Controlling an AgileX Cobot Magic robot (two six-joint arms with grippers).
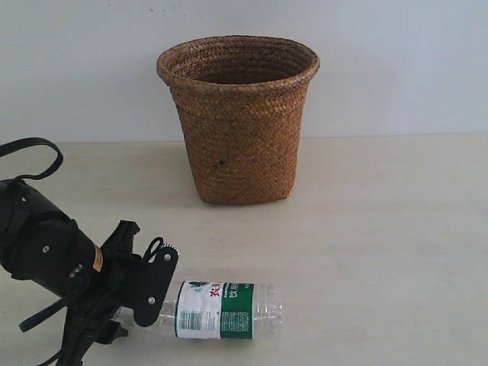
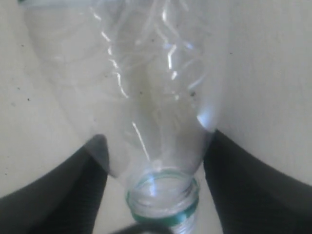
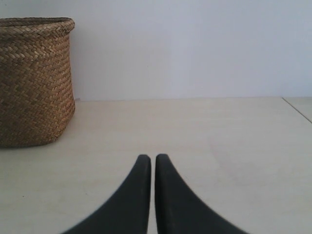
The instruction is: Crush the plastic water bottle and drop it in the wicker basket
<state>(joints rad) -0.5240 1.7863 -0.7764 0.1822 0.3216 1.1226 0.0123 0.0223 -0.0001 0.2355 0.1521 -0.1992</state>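
The plastic water bottle (image 1: 229, 309) lies on its side near the table's front edge, its neck pointing left. Its white-and-green label faces up. My left gripper (image 1: 162, 305) is at the neck end. In the left wrist view its two dark fingers (image 2: 229, 175) press both sides of the clear shoulder of the bottle (image 2: 146, 87), just above the green neck ring, so this gripper (image 2: 156, 136) is closing on it. The wicker basket (image 1: 240, 130) stands upright behind, apart from the bottle. My right gripper (image 3: 149, 157) is shut and holds nothing, with the basket (image 3: 34, 83) beside it at a distance.
The pale table top (image 1: 396, 229) stretches to the right of the basket and bottle. A plain white wall backs it. A seam or table edge (image 3: 298, 111) shows in the right wrist view. The right arm is out of the exterior view.
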